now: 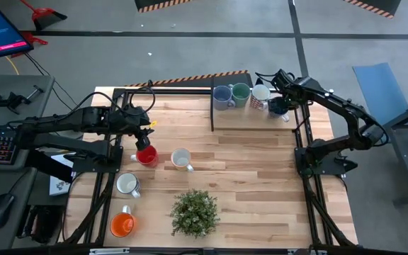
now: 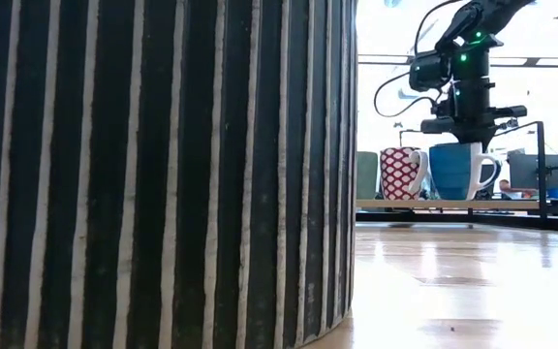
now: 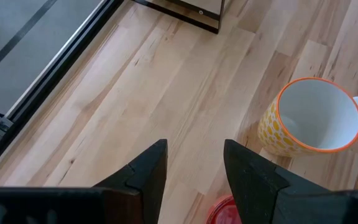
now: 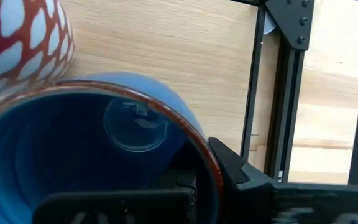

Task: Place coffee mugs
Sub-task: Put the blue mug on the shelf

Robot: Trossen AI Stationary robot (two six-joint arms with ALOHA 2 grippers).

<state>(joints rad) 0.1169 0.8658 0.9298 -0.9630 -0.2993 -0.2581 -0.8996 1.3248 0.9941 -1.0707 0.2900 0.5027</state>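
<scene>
The left arm is stretched in from the left edge of the table, its forearm held roughly level and its wrist turned down. The left gripper (image 1: 146, 139) is poised low over the table's left side, its two dark fingers (image 3: 148, 171) held apart with bare wood and part of the red mug's rim seen between them. The right arm is bent at the elbow at the table's right edge and reached toward the far side. The right gripper (image 1: 279, 105) is pointed downward, its fingers clamped on the rim of the blue mug (image 4: 92, 149).
</scene>
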